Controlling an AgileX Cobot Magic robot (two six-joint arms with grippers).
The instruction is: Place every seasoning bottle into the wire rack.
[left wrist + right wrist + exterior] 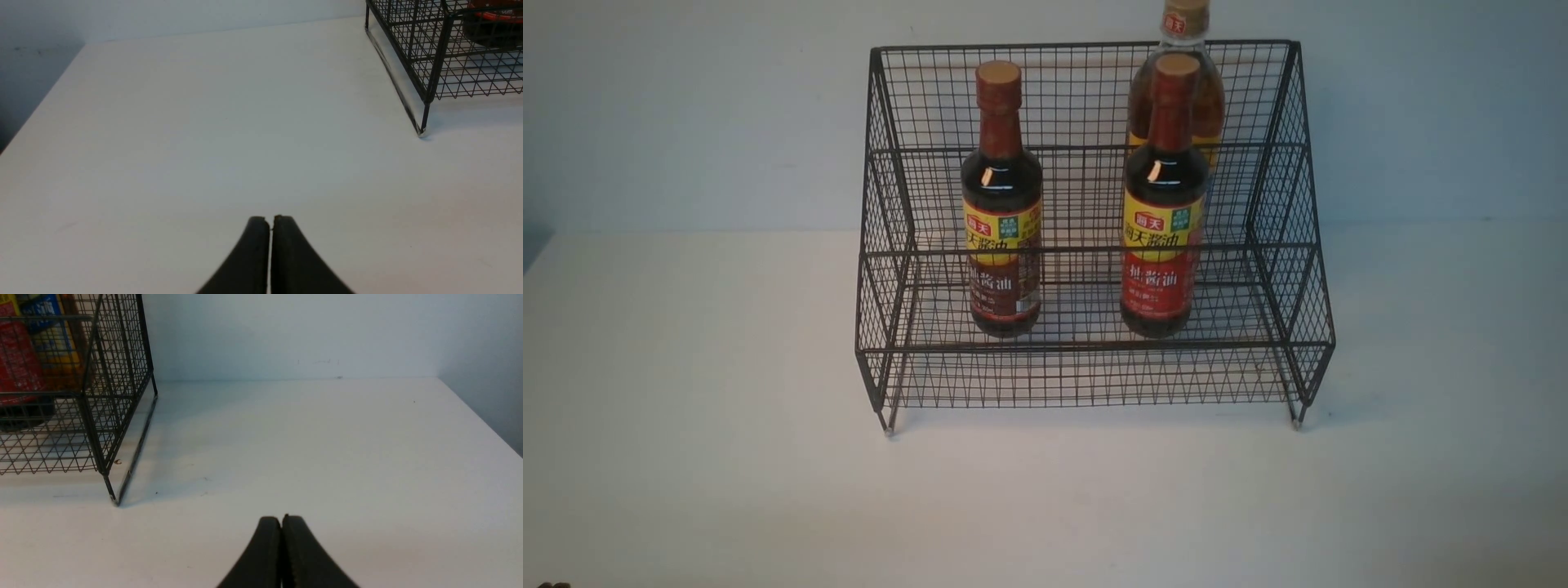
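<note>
Three seasoning bottles [1001, 200] stand racked, well apart from either claw [271, 220].

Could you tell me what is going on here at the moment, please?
Nothing is being handled. Both soy bottles stand upright on the rack's lower step, the amber bottle behind the right one. The left pincer and right pincer are shut and empty over bare table, apart from the rack.

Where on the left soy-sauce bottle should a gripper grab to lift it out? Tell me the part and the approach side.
Probably the red neck just under the tan cap of the left soy-sauce bottle, approached from above: it stands upright and the wire rack screens its lower body.
</note>
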